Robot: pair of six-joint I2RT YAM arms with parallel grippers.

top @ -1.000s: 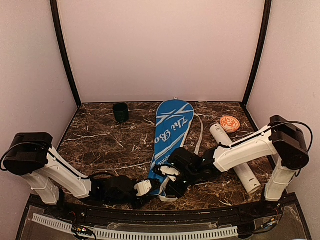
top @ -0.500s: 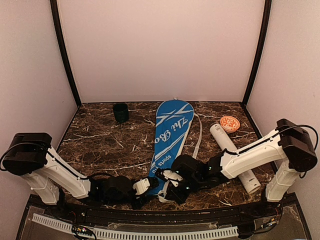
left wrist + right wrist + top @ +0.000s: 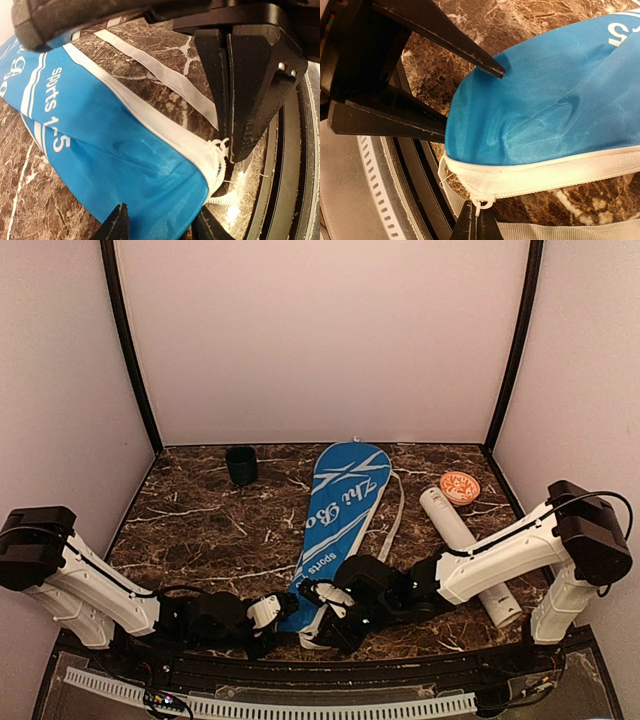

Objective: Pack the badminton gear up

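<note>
Two black grippers meet at the narrow end of a blue fabric racket bag with white lettering (image 3: 338,505), which lies on the dark marbled table (image 3: 200,530) and stretches away from both sets of fingers. The right gripper (image 3: 477,214) is pinched tight on the small white zipper pull (image 3: 480,204) at the bag's tip. The left gripper (image 3: 161,220) has its jaws apart around that same tip, and whether it presses the cloth cannot be told. A long white tube (image 3: 468,555) lies well off to the right gripper's outer side (rackets and shuttlecocks are not in view). The likely hazard is that a tug on the zipper drags the limp bag along instead of running the slider if the left hold is loose, or that the thin tab slips from the pinch. The grey webbing strap (image 3: 165,75) lying just beyond the right fingers could also snag. Room is tight behind both grippers, where the black rail (image 3: 415,165) at the table's near edge sits close. Bare marble shows ahead of them and to the left gripper's outer side.
</note>
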